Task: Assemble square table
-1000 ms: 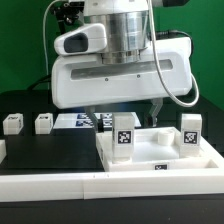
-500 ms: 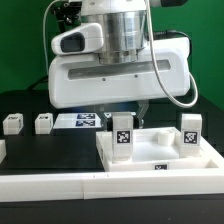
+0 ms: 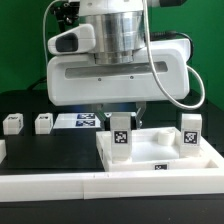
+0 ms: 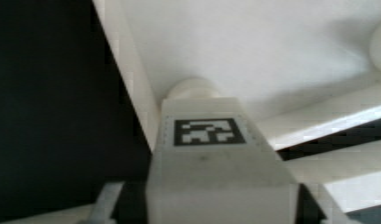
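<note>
The white square table top lies at the exterior view's front right. Two tagged legs stand on it, one on the left and one on the right. My gripper hangs right behind and over the left leg. In the wrist view that leg fills the space between my fingers, tag facing the camera, its far end resting on the table top. The gripper is shut on it. Two loose legs lie at the exterior view's left.
The marker board lies flat to the right of the loose legs. A long white rail runs along the front edge. The arm's wide white hand body blocks the view of the back of the table.
The hand has shifted slightly toward the exterior view's left, and the finger showing on the right has moved inward. The held leg and the other parts stay in place.
</note>
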`<state>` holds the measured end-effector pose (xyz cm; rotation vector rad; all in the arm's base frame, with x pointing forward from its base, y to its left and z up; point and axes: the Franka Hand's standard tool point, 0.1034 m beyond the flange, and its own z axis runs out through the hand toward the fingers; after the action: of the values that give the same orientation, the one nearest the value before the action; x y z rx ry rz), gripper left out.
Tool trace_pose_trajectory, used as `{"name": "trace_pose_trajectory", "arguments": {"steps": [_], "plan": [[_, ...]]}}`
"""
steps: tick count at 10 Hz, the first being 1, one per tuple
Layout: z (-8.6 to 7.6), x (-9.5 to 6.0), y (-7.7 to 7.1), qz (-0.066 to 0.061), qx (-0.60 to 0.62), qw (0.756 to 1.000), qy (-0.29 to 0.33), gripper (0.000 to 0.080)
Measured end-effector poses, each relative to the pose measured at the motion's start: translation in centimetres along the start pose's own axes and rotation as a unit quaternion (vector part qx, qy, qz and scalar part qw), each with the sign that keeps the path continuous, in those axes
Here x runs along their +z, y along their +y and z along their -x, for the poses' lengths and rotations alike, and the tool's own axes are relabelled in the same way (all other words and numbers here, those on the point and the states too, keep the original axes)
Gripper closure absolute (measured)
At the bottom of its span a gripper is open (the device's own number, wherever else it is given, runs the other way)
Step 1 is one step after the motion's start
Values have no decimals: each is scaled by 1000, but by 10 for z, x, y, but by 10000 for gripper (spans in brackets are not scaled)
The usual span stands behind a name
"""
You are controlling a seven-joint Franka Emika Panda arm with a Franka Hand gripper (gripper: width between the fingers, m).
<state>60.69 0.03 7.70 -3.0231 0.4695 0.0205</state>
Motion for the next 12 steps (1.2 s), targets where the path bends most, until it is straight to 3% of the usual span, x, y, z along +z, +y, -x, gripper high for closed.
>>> {"name": "trace_pose_trajectory", "arguments": {"steps": [4,8,10,11,12], "plan": [[0,1,-1,0,208,978,1,506],[0,1,-2,-11,399,917,0,506],[0,1,-3,-11,406,914,0,506],[0,1,-3,-11,401,916,0,430],[0,1,-4,-11,376,927,-2,430]]}}
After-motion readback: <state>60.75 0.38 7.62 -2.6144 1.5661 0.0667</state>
